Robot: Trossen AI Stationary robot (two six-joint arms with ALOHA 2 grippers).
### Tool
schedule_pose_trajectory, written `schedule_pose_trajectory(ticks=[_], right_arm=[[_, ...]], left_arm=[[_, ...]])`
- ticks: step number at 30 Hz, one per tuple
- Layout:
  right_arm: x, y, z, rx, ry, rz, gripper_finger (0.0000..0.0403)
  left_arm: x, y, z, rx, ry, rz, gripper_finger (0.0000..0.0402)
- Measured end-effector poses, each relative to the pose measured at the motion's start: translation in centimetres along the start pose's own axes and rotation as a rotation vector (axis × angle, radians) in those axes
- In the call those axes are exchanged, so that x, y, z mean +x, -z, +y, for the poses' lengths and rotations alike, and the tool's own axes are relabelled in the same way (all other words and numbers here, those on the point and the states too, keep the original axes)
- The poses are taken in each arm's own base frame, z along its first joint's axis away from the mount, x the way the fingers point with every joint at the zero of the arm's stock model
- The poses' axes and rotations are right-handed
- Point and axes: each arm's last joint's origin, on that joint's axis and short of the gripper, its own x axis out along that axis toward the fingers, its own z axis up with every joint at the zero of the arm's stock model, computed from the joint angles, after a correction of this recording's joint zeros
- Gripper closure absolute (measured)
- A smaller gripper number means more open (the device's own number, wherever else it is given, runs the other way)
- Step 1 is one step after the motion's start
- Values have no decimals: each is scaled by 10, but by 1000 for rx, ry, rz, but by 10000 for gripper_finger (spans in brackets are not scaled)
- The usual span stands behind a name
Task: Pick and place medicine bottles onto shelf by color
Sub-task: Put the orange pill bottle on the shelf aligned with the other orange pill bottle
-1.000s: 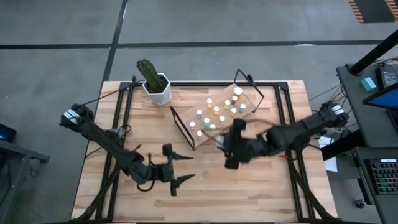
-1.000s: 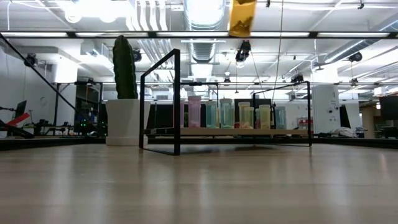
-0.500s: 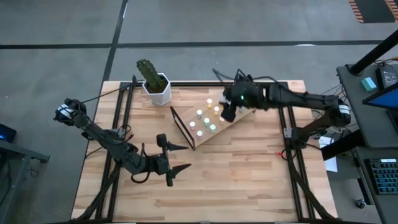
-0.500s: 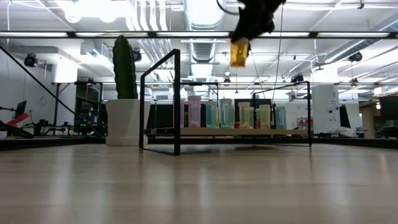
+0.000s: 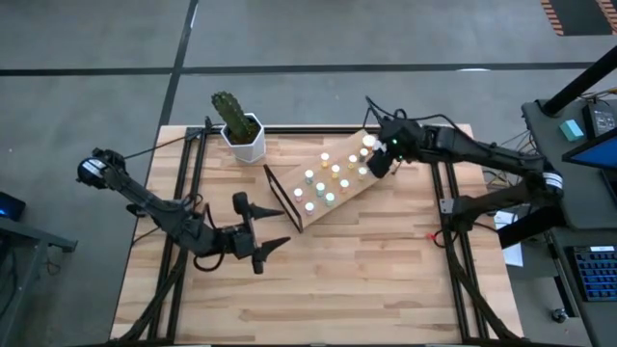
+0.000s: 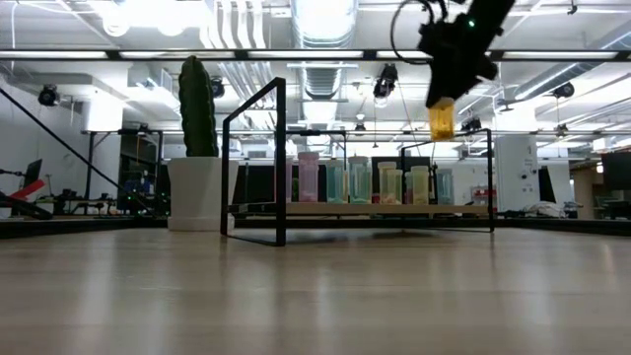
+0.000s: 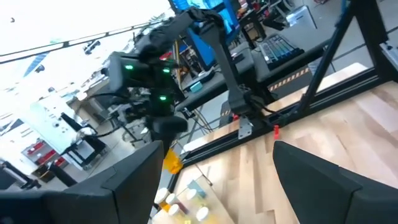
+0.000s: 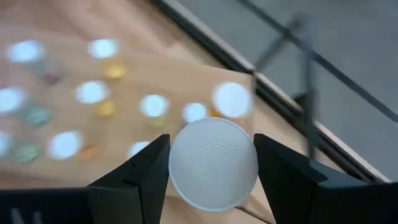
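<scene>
Looking down on the bench (image 5: 386, 280), we see the right claw (image 5: 378, 160) raised over the far right end of the shelf (image 5: 371, 188), clamped on an orange bottle (image 6: 442, 119) with a white cap (image 8: 213, 163). In the low view that bottle hangs in the air above the row of medicine bottles (image 6: 360, 181) standing on the shelf board, clear of them. From the right wrist, the white cap fills the gap between the two dark fingers (image 8: 140, 171), with the blurred caps of the shelved bottles below it.

We find the shelf in the middle of the bench, tilted on its black wire frame (image 5: 280, 198), with a cactus in a white pot (image 5: 241, 135) near its far left corner.

We see the left claw (image 5: 262, 231) high over the bench, near the left end of the shelf, its fingers spread wide and gripping nothing.
</scene>
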Motion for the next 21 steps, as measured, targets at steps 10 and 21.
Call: schedule_pose_trajectory(ticks=[10, 21], right_arm=[[-2, 29, -9, 71, 57, -79, 200], [-20, 25, -10, 70, 27, -156, 200]], left_arm=[[7, 17, 3, -53, -33, 41, 116], [11, 26, 0, -134, -38, 55, 116]])
